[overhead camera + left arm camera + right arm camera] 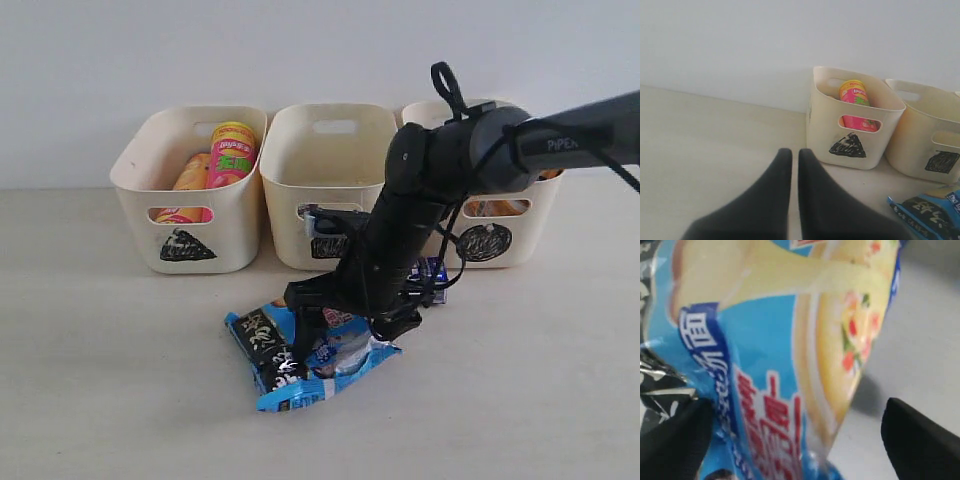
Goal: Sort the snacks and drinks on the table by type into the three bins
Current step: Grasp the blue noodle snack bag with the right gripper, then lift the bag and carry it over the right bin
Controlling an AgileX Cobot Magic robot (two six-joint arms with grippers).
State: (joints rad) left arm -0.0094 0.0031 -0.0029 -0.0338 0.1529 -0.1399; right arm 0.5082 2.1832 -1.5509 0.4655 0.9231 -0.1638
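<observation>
The crinkly blue-black foil bag (258,345) is glossy. The cream plastic tubs (290,190) look smooth, and the pale beige table (110,380) matt, faintly wood-grained.

Bare lab-style test setup: plain white wall (100,60), pale table (100,400), three scribble-marked bins (300,200).

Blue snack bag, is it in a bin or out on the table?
Out. The blue bag lies on the table in front of the middle bin, the right tool open astride it.
</observation>
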